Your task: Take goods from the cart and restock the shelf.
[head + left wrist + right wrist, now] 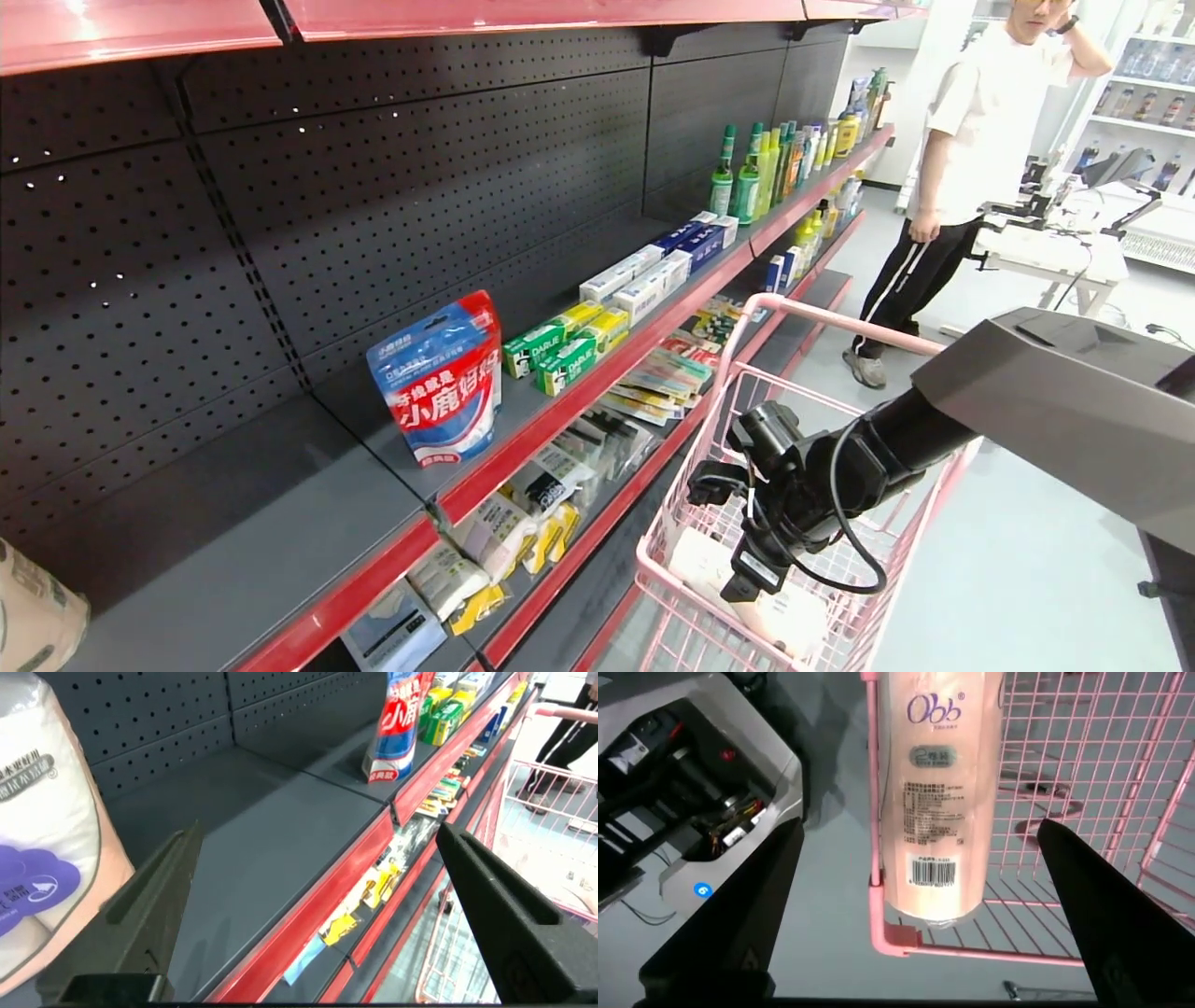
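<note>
right claw (920,829) hangs wide open and empty over the peach tissue pack (938,793) lying in the cart (887,938); I'd drop straight down and pinch its middle, clear of the cart's side; left claw (318,831) gapes empty over the shelf (262,831)

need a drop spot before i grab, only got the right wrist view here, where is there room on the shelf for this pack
Observer: The shelf is bare grey board to the left of the blue and red pouch.
Operator: where's the left hand
Observer: The left hand is open over that bare board.
Operator: anything next to it
Observer: A white pack with purple print sits close beside one of its fingers.
</note>
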